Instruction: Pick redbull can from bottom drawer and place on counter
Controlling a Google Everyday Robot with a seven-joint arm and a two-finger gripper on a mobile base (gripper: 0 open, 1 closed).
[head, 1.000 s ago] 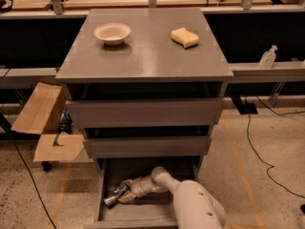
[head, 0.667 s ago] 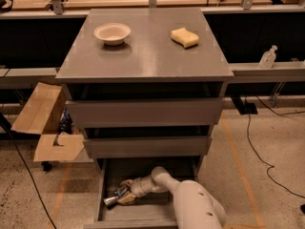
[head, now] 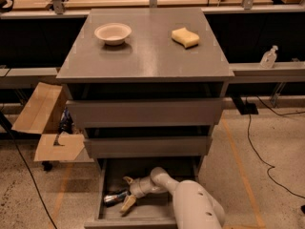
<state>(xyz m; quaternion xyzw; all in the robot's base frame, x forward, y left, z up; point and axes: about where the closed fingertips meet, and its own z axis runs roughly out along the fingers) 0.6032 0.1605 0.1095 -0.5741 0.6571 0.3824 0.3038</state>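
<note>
The redbull can [head: 113,198] lies on its side on the floor of the open bottom drawer [head: 143,213], near the drawer's left wall. My gripper [head: 127,192] reaches down into that drawer from the right. Its two tan fingers [head: 127,203] are spread apart, one above and one below the can's right end. I cannot tell if they touch it. The white arm [head: 195,206] covers the drawer's right part. The grey counter [head: 147,51] is the cabinet's top.
A white bowl [head: 113,33] and a yellow sponge [head: 185,37] sit on the counter. Two wider grey drawers [head: 145,112] stick out above the bottom one. An open cardboard box [head: 45,123] stands left of the cabinet. Cables [head: 259,149] lie on the floor to the right.
The gripper has stayed in the bottom drawer by the can, shifting only slightly. The can has turned slightly.
</note>
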